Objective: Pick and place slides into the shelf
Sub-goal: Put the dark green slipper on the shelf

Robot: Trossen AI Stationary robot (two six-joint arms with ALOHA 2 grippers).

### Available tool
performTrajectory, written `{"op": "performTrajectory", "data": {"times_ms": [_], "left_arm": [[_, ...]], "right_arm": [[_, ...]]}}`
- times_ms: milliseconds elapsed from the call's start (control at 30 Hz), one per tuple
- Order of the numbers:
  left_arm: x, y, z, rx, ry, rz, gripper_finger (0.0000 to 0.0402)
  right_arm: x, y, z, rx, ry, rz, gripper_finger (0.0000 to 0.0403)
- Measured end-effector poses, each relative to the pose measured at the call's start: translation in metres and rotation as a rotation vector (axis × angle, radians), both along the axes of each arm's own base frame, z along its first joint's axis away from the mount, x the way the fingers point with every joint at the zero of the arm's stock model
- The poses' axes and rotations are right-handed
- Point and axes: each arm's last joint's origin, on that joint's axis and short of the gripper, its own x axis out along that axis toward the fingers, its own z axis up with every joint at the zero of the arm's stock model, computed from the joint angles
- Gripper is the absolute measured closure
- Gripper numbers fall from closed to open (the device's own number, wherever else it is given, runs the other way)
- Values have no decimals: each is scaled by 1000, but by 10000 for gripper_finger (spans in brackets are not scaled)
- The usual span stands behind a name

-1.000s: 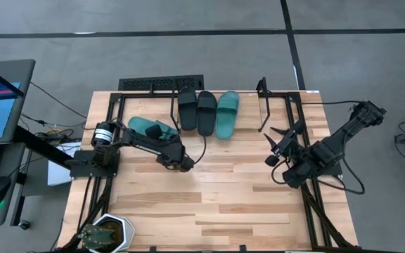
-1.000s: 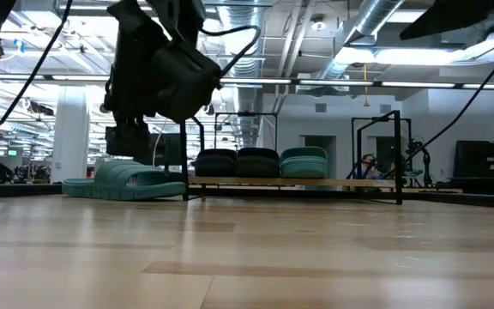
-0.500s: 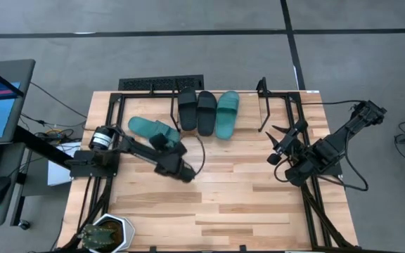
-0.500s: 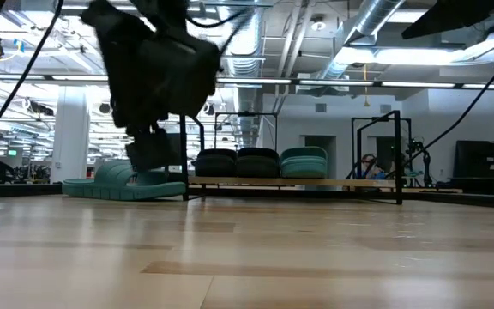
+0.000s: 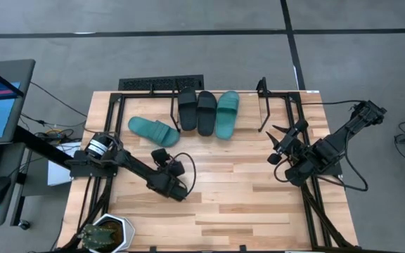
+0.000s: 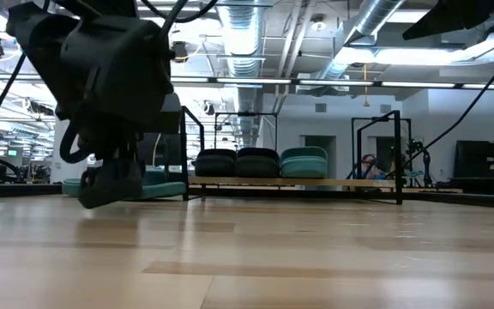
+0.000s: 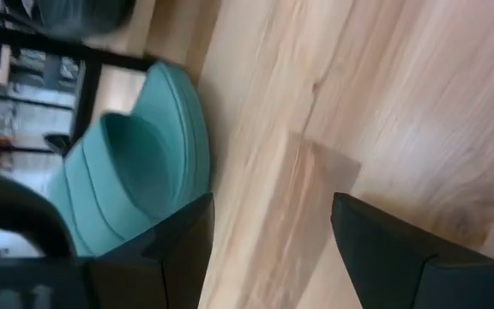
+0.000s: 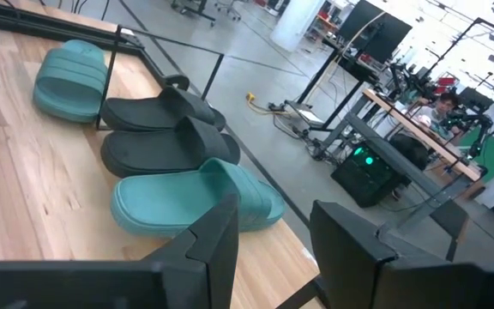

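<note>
Retreat marks the left gripper (image 5: 166,159), which has pulled back toward mid-table with its fingers spread and empty, leaving the loose teal slide (image 5: 152,130) flat on the table (image 5: 245,204) just left of the shelf (image 5: 261,105). Three slides already sit side by side in the shelf: two black slides (image 5: 197,110) and a second teal slide (image 5: 226,114). At right, the right gripper (image 5: 281,145) waits, fingers apart and empty. Judging by this, the fourth slide remains unplaced.
</note>
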Motion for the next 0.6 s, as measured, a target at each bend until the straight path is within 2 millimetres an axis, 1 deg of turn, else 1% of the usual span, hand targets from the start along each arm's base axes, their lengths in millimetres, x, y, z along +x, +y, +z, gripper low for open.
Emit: {"op": "performTrajectory", "data": {"times_ms": [200, 400, 467, 533, 600], "left_arm": [[-7, 4, -8, -49, 28, 35, 178], [-7, 9, -12, -70, -95, 141, 178], [-7, 4, -12, -59, -135, 128, 178], [-7, -3, -11, -34, -212, 113, 178], [-10, -9, -6, -19, -266, 101, 178]], "right_arm": [[0, 0, 0, 2, -2, 0, 270], [0, 0, 0, 4, -2, 0, 269], [0, 0, 0, 4, -2, 1, 270], [0, 0, 0, 3, -1, 1, 270], [0, 0, 0, 3, -1, 1, 269]]}}
